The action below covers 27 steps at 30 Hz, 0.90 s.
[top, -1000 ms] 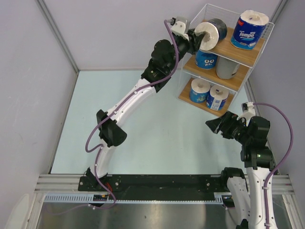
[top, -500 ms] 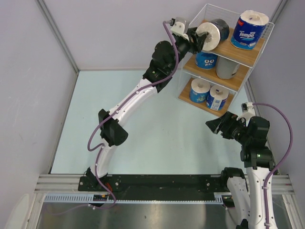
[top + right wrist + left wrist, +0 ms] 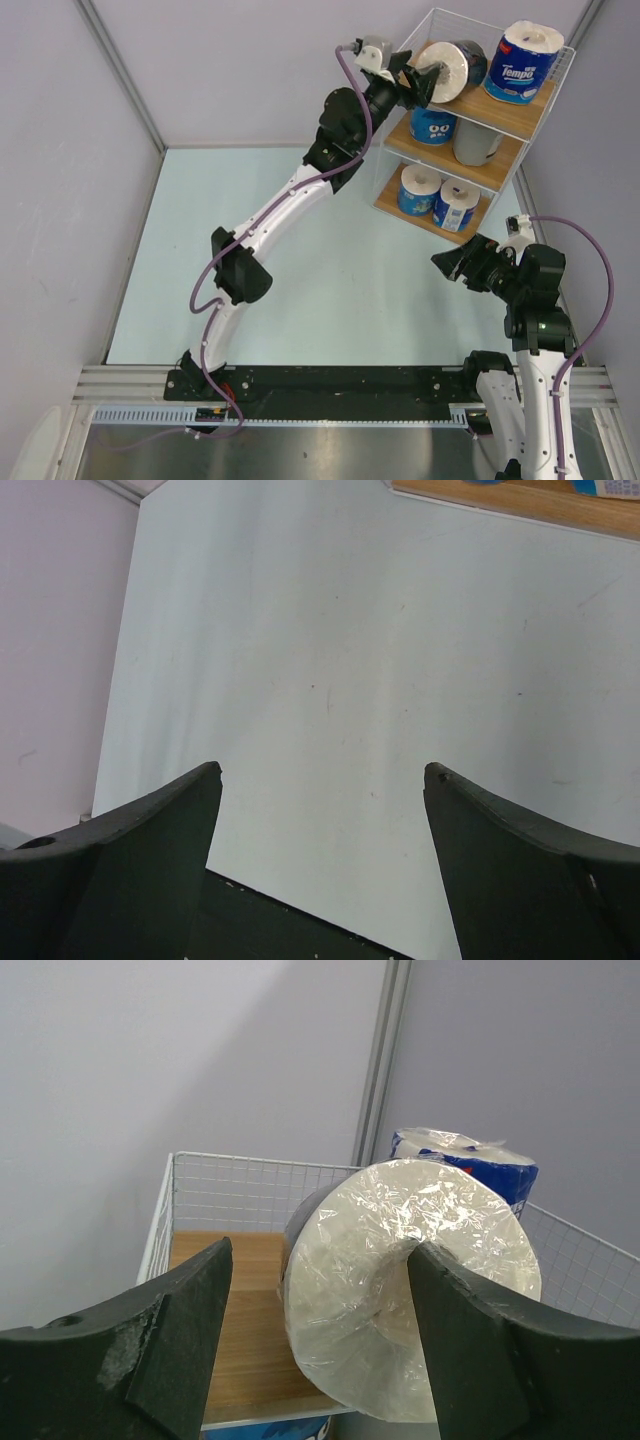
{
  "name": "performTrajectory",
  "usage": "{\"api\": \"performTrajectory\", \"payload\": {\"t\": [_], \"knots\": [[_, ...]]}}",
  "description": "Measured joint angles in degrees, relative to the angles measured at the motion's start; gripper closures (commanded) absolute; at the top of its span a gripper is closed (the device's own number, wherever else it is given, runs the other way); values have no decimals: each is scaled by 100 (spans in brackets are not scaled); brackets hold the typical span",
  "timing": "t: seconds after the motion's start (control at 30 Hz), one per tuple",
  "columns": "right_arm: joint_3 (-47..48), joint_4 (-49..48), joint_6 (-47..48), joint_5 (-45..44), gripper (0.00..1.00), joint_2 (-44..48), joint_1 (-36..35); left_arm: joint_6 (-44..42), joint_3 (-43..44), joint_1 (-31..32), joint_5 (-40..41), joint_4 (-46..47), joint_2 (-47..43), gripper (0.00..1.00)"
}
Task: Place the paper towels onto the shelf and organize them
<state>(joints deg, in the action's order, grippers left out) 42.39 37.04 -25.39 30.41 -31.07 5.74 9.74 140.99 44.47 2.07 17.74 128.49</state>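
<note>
The shelf (image 3: 530,108) stands at the far right with paper towels on all three boards. A black-wrapped roll (image 3: 450,68) lies on its side on the top board beside an upright blue roll (image 3: 523,62). A blue roll (image 3: 433,126) and a grey roll (image 3: 475,145) share the middle board, and two blue rolls (image 3: 418,190) stand on the bottom one. My left gripper (image 3: 418,78) is open at the black roll's white end (image 3: 400,1270): one finger by the core, the other apart. My right gripper (image 3: 447,262) hangs open and empty over the table.
The shelf's white wire frame (image 3: 250,1190) rings the top board (image 3: 235,1310) behind the roll. In the right wrist view pale table (image 3: 350,660) and the shelf's bottom board edge (image 3: 520,500) show. Grey walls close in on both sides.
My left gripper has opened off the black roll, which now rests on the top board a little further in. The right arm has not moved.
</note>
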Motion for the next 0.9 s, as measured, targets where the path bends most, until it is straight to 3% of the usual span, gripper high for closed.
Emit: {"api": "performTrajectory", "payload": {"t": [0.27, 0.47, 0.7, 0.9], "knots": [[-2, 0, 2, 0, 13, 0, 0, 90, 15, -4, -81, 105, 111, 27], [-2, 2, 22, -2, 13, 0, 2, 188, 15, -4, -251, 136, 149, 45], [-7, 4, 37, -2, 13, 0, 7, 273, 13, -17, -575, 144, 155, 74], [-7, 4, 48, -2, 13, 0, 7, 415, -68, -52, -852, 267, 153, 86]]}}
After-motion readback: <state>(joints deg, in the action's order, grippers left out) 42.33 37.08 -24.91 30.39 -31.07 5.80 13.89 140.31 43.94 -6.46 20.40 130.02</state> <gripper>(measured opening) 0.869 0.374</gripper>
